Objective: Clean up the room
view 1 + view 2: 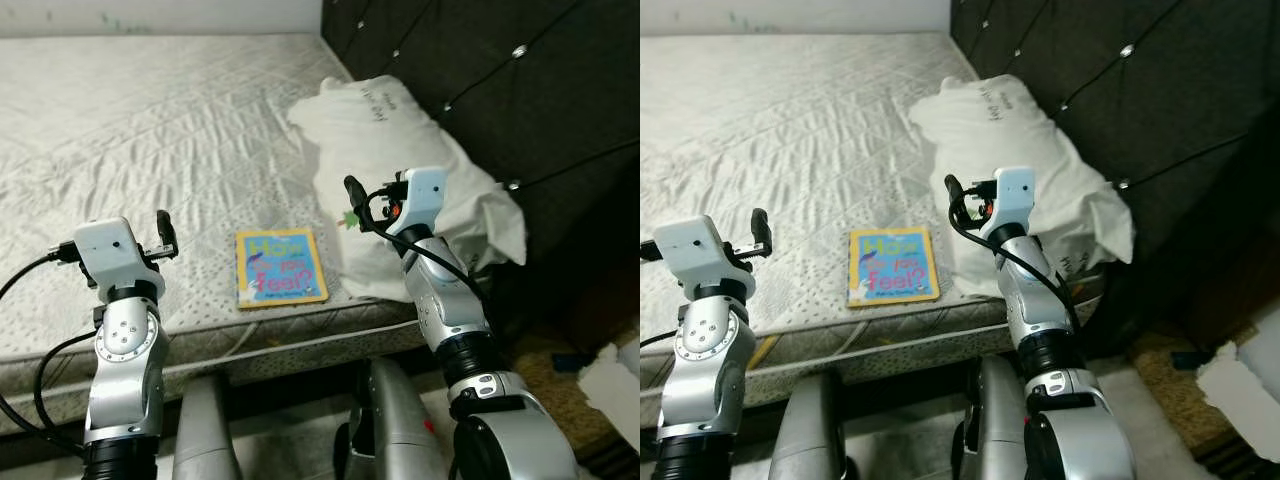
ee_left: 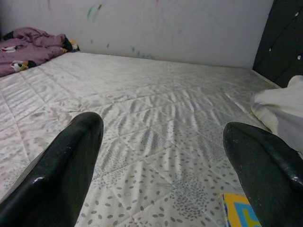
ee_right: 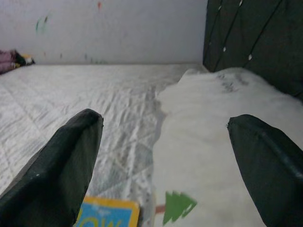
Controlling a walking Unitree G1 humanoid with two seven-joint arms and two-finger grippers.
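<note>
A yellow and blue picture book [image 1: 281, 267] lies flat on the white quilted mattress [image 1: 150, 130], close to its front edge. To the book's right, a white pillow [image 1: 400, 130] rests against the headboard, and its lower corner hangs over the bed's edge. My left gripper [image 2: 163, 127] is raised over the front edge, left of the book, and stands open with nothing between its fingers. My right gripper [image 3: 165, 118] hovers open and empty just right of the book, over the pillow's near side. A corner of the book [image 3: 106, 213] shows under it.
A dark tufted headboard [image 1: 500, 60] rises along the bed's right side. Purple crumpled clothing [image 2: 28, 45] lies at the far corner of the mattress, by the wall. White papers [image 1: 610, 380] sit on the floor to the right of the bed.
</note>
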